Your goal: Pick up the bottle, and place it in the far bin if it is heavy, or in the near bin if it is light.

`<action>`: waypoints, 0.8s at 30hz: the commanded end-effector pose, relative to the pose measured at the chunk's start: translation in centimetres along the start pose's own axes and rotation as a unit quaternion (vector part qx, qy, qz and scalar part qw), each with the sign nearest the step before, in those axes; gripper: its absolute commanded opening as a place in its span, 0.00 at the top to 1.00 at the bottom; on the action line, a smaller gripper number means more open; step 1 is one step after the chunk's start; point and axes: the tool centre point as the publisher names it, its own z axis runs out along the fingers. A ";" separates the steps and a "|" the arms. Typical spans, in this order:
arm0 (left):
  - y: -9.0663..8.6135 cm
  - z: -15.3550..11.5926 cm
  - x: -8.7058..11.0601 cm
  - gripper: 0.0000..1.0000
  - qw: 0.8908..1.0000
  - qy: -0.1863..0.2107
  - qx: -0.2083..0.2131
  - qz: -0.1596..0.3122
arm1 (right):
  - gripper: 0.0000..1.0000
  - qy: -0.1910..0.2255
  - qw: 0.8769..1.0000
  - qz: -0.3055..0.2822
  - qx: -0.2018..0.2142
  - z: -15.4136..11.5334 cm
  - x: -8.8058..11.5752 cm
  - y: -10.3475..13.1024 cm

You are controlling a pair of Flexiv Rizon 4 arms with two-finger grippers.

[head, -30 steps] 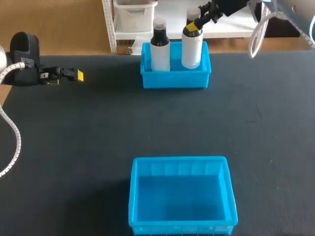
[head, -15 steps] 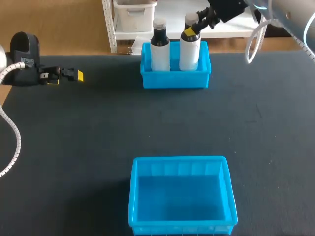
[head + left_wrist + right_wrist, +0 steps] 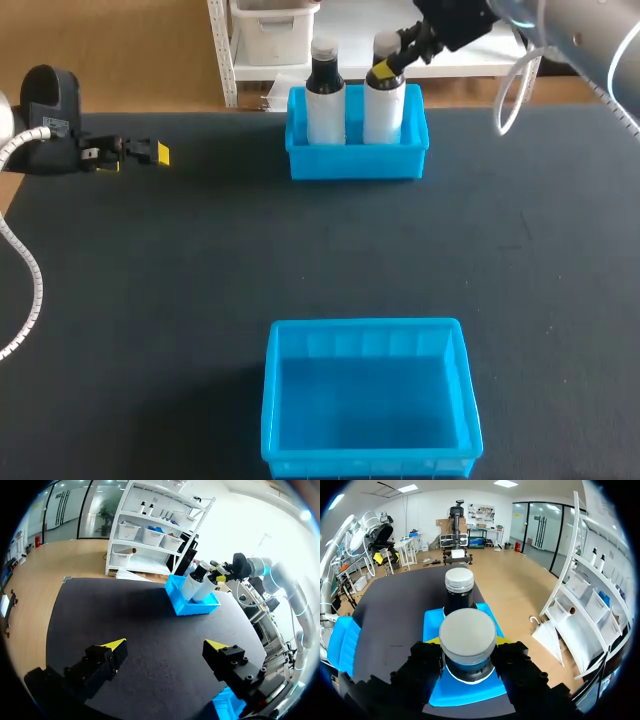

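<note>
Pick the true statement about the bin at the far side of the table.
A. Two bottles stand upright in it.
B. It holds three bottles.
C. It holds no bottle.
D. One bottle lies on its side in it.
A: in the far bin two bottles stand upright side by side, the free bottle and the gripped bottle, held near its top by the right gripper.
</note>
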 end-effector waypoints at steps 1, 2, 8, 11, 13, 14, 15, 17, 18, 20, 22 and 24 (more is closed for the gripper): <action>0.0 0.0 0.0 0.00 1.000 0.000 0.000 0.000 | 0.00 0.004 0.986 0.000 -0.166 0.4 -0.5 -1.1; 0.0 0.0 0.0 0.00 1.000 0.000 0.000 0.000 | 0.00 0.005 0.986 -0.001 -0.166 0.4 -0.6 -1.1; 0.0 0.0 0.0 0.00 1.000 0.000 0.000 0.000 | 0.00 0.011 0.986 0.001 -0.166 0.0 -0.5 -1.2; 0.0 0.0 0.0 0.00 1.000 0.000 0.000 0.000 | 0.00 0.019 0.986 0.003 -0.165 -0.5 -0.3 -1.1; 0.0 0.0 0.0 0.00 1.000 0.000 0.000 0.000 | 0.00 0.026 0.986 0.007 -0.163 -0.9 -0.1 -1.1; 0.0 0.0 0.0 0.00 1.000 0.000 0.000 0.000 | 0.00 0.030 0.986 0.009 -0.162 -1.2 0.1 -1.1; 0.0 0.0 0.0 0.00 1.000 0.000 0.000 0.000 | 0.00 0.034 0.987 0.012 -0.160 -1.4 0.3 -1.1; 0.0 0.0 0.0 0.00 1.000 0.000 0.000 0.000 | 0.00 0.040 0.987 0.018 -0.156 -2.0 0.8 -1.1; 0.0 0.0 0.0 0.00 1.000 0.000 0.000 0.000 | 0.00 0.042 0.987 0.022 -0.153 -2.4 1.0 -1.1; 0.0 0.0 0.0 0.00 1.000 0.000 0.000 0.000 | 0.00 0.048 0.987 0.030 -0.147 -3.2 1.5 -1.1; 0.0 0.0 0.0 0.00 1.000 0.000 0.000 0.000 | 0.00 0.054 0.988 0.035 -0.141 -4.2 2.0 -1.0; 0.0 0.0 0.0 0.00 1.000 0.000 0.000 0.000 | 0.00 0.060 0.988 0.040 -0.137 -5.1 2.4 -0.9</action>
